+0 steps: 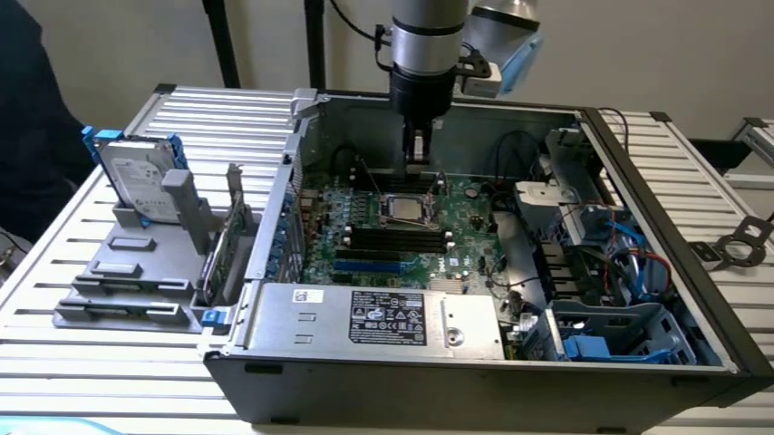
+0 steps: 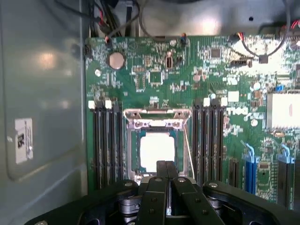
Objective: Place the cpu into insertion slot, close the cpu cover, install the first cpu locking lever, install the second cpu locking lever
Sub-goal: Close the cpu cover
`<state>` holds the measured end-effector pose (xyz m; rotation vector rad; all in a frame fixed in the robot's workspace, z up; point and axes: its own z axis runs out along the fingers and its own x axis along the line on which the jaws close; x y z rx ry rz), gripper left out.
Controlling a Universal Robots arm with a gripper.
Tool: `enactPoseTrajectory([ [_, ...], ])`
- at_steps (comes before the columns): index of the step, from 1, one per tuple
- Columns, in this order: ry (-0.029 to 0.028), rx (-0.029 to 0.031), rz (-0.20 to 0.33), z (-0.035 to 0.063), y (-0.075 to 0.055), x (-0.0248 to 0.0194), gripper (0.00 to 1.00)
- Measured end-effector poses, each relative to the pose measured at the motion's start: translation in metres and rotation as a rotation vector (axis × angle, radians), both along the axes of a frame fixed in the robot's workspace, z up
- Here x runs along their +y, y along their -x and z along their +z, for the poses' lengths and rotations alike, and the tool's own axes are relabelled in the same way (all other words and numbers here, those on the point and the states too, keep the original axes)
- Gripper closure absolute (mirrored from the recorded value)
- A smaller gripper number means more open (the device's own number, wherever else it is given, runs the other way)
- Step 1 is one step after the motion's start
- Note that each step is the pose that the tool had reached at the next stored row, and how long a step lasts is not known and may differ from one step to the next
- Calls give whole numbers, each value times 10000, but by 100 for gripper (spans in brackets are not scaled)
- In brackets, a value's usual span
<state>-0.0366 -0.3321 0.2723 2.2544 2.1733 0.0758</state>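
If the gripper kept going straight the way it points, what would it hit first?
Probably the cpu seated in the insertion slot, near its edge by the shut gripper; depth is unclear, so the slot's metal rim could come first.

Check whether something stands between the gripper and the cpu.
Nothing visible does. The shut gripper hangs close over one edge of the cpu, which lies in the insertion slot with its silvery top bare. The memory slots stand off to both sides.

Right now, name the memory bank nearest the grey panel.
The bank beside the stickered grey panel; the other bank lies across the insertion slot, by the blue slots.
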Motion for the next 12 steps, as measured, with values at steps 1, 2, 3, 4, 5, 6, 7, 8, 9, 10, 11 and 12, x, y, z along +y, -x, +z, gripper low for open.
enactPoseTrajectory([
  [1, -3, 8, 6, 25, -45, 0, 89],
  [2, -5, 16, 11, 51, -90, 0, 89],
  [3, -9, 24, 17, 78, -139, 0, 89],
  [4, -8, 33, 22, 104, -184, 0, 89],
  [5, -11, 40, 26, 126, -229, 0, 89],
  [6, -12, 46, 32, 144, -274, 0, 89],
  [7, -14, 52, 37, 155, -319, 0, 89],
  [8, -18, 56, 42, 162, -364, 0, 89],
  [9, -21, 58, 48, 164, -411, 0, 89],
  [10, -25, 60, 54, 164, -452, 0, 89],
  [11, -26, 62, 66, 164, -493, 0, 89],
  [12, -25, 63, 82, 164, -534, 0, 89],
])
